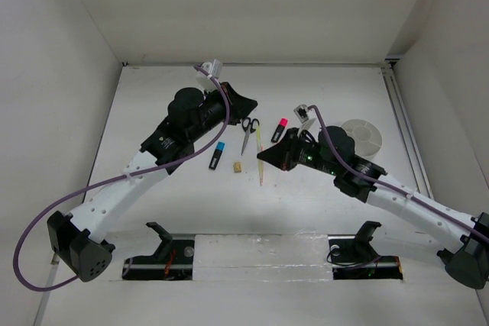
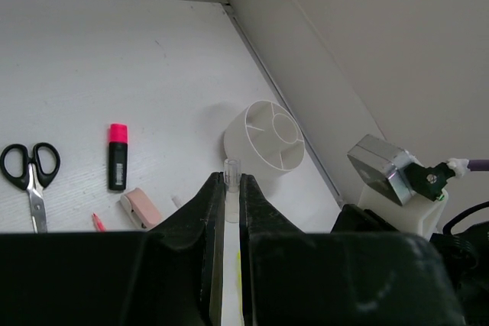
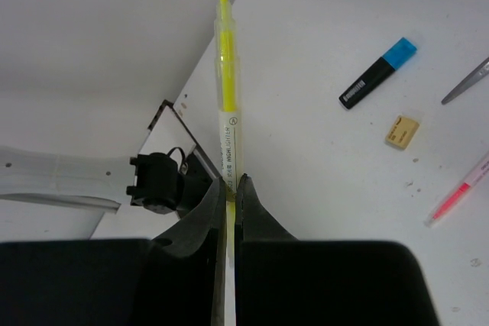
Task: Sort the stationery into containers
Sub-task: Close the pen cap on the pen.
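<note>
From above, the left claw (image 1: 252,104) and right claw (image 1: 262,156) are close together over the bench (image 1: 321,89). The white tub (image 1: 364,137) sits to the right.

Left view: the left claw pinches a thin clear stick (image 2: 231,181).

Right view: the right claw pinches the yellow stick (image 3: 227,97), up off the bench. It looks light, stiff and slippery, so hold its middle.

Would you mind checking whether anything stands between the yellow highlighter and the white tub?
Nothing visible blocks it. The highlighter is held off the table by the right gripper; the pink-capped marker lies flat beside the way to the tub. Only the right arm itself stretches across that gap.
</note>
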Available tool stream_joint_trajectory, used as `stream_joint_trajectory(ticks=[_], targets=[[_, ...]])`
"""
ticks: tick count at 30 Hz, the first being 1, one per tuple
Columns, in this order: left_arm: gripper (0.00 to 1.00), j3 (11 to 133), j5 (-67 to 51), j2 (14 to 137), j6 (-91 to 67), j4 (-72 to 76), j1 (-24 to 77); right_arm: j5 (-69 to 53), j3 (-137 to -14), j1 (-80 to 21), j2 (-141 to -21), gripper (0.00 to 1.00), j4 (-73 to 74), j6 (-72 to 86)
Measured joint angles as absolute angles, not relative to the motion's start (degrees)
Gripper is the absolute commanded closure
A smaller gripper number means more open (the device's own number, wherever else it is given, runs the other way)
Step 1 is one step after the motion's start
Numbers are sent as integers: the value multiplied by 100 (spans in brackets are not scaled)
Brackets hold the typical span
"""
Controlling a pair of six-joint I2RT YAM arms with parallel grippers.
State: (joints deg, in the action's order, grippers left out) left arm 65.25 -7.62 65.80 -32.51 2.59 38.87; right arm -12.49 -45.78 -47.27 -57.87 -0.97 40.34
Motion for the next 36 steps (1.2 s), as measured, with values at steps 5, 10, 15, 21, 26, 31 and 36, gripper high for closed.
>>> stream_joint_trajectory(ticks=[5, 10, 15, 21, 26, 31, 36], targets=[[100, 6451, -794, 6580, -3267, 379, 3887, -1245, -4685, -4722, -5850, 100, -211, 4036], [100, 6429, -832, 6580, -3267, 451, 3887, -1238, -4709, -4722, -5931, 100, -222, 4036], [100, 6418, -891, 6580, -3269, 458, 3887, -1227, -4718, -4722, -6025, 100, -261, 4062], [100, 6370, -906, 6580, -3273, 506, 3887, -1151, -4744, -4707, -6047, 100, -336, 4075], [100, 6316, -906, 6580, -3286, 510, 3887, -1140, -4794, -4613, -6047, 100, -353, 4075], [100, 6300, -906, 6580, -3286, 517, 3887, -1144, -4829, -4558, -6047, 100, -390, 4075], [100, 6300, -932, 6580, -3286, 526, 3887, -1192, -4829, -4495, -6058, 100, -390, 4075]])
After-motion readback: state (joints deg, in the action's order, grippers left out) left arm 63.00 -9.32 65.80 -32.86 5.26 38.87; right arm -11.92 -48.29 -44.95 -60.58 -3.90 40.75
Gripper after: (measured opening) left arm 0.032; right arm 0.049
